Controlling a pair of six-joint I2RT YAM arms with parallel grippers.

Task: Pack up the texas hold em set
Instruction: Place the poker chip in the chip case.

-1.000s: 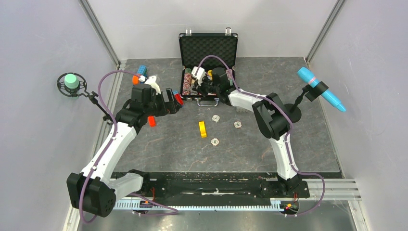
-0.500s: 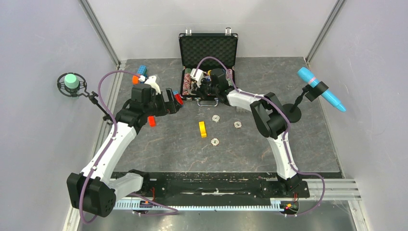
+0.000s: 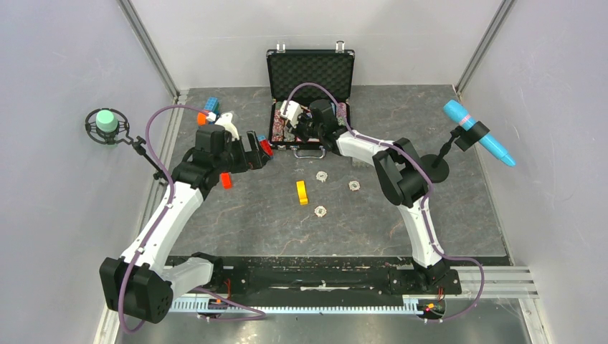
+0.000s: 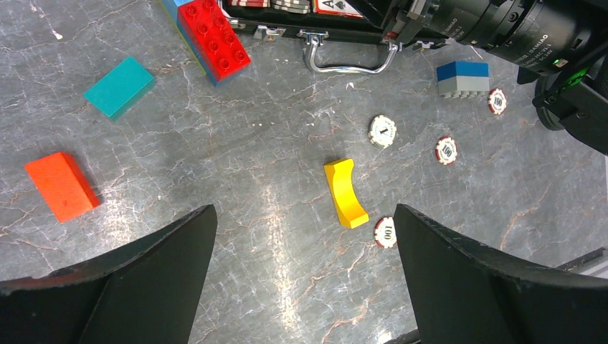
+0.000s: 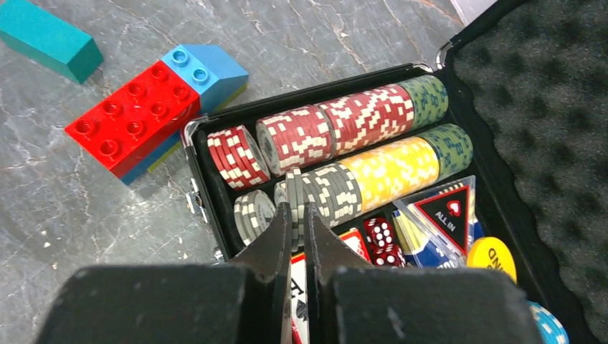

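Black with silver trim, the small rectangular briefcase [image 3: 310, 73] is found open at the far middle of the grey marbled table [image 3: 251, 222]. Its lid is raised and lined with grey egg-crate foam. Rows of red, grey, yellow and green poker chips [image 5: 358, 143] are seated on edge in its tray, and red dice [image 5: 380, 240] are lodged just beside them.

The right claw [image 5: 294, 208] is positioned over the grey row. Its jaws are closed on a single grey-and-white chip [image 5: 294, 179], which is held edge-on and upright.

The left claw [image 4: 305, 287] is spread wide and empty, and is held above the table to the left of the briefcase.

Four loose round chips [image 4: 382, 131] with pale edges are recorded flat on the table in front of the briefcase, apart from one another. A yellow curved block [image 4: 345, 193] lies among them, with one chip just beside its near end. A red-and-blue toy brick [image 5: 143, 115] lies just beside the briefcase's front left corner.
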